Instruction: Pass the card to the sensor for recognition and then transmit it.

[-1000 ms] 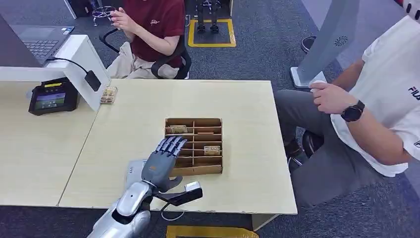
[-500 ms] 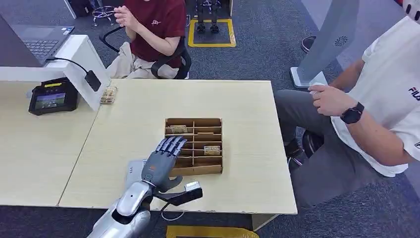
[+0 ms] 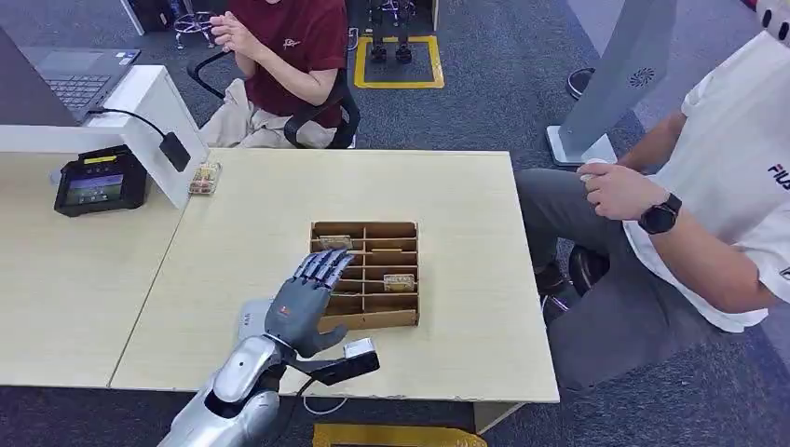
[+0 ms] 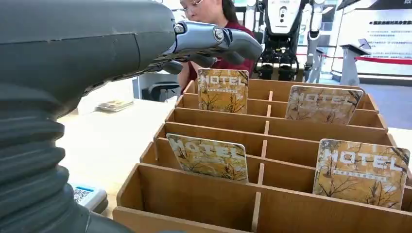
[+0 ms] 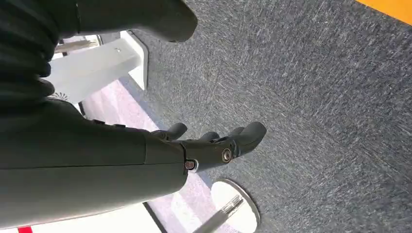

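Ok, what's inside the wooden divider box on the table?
The wooden box holds four upright cards printed HOTEL: two in a back row and two nearer. The left hand hovers over its left side; the slot walls hide the compartment floors.

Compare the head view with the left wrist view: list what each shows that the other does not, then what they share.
Head view alone: the black sensor terminal on the neighbouring table, the laptop, a seated person in white with a wristwatch, and the whole tan table.

Left wrist view alone: the HOTEL print on the cards, such as the far-row card below the fingertips, and a QR-code label beside the box.

Both: the left hand held open above the wooden divider box, cards standing in its slots, and the person in dark red.
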### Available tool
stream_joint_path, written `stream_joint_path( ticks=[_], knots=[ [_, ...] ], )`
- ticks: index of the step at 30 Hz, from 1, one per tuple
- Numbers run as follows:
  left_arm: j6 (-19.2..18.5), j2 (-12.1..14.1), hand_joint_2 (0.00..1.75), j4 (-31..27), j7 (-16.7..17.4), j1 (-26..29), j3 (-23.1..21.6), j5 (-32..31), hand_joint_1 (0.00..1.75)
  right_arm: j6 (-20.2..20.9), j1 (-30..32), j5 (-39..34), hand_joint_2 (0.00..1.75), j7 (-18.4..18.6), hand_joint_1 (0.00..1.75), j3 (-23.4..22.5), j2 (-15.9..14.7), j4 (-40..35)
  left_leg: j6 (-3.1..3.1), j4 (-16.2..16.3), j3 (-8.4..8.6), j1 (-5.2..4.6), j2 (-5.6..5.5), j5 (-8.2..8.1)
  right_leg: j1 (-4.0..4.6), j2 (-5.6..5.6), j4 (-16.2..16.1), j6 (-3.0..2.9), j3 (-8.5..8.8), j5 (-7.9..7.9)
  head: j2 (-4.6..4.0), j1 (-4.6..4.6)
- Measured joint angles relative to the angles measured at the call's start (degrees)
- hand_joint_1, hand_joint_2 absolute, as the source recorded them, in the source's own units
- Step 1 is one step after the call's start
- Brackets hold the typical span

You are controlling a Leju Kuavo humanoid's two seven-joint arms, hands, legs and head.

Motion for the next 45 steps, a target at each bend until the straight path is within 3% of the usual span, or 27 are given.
stream_joint_path(
  ticks=[28, 29, 30, 41, 45],
  knots=[
    [-0.1, 0.1, 1.75, 0.1, 0.0, 0.0, 0.0, -0.2, 0.00, 0.0, 0.0, 0.0, 1.75, 0.0, 0.00, 0.0, 0.0, 0.0, 0.00, 0.0, -0.01, 0.00, 0.00, 0.00, 0.00, 0.00, 0.0, 0.00, 0.00, 0.00, 0.00, -0.02],
    [-0.1, 0.1, 1.75, 0.1, 0.0, 0.0, 0.0, -0.2, 0.58, 0.0, 0.0, 0.0, 1.75, 0.0, 0.00, 0.0, 0.0, 0.0, 0.00, 0.0, -0.01, 0.00, 0.00, 0.00, 0.00, 0.00, 0.0, 0.00, 0.00, 0.00, 0.00, -0.02],
    [-0.1, 0.1, 1.75, 0.2, 0.0, 0.0, 0.0, -0.2, 1.75, 0.0, 0.0, 0.0, 1.75, 0.0, 0.00, 0.0, 0.0, 0.0, 0.00, 0.0, -0.01, 0.00, 0.00, 0.00, 0.00, 0.00, 0.0, 0.00, 0.00, 0.00, 0.00, 0.00],
    [-0.7, 0.7, 1.75, 1.5, 0.0, 0.0, 0.0, 0.0, 1.75, 0.0, 0.0, 0.0, 1.75, 0.0, 0.00, 0.4, 0.0, 0.0, 0.00, 0.0, 0.00, 0.00, 0.00, 0.00, 0.00, 0.00, 0.0, 0.00, 0.00, 0.00, 0.00, 0.00],
    [-0.5, 0.7, 1.75, 1.5, 0.0, -0.2, 0.0, 0.2, 1.64, 0.0, 0.0, 0.0, 1.75, 0.0, 0.00, 0.5, 0.0, 0.0, 0.00, 0.0, 0.00, 0.00, 0.00, 0.00, 0.00, 0.00, 0.0, 0.00, 0.01, 0.00, 0.00, 0.00]
  ],
)
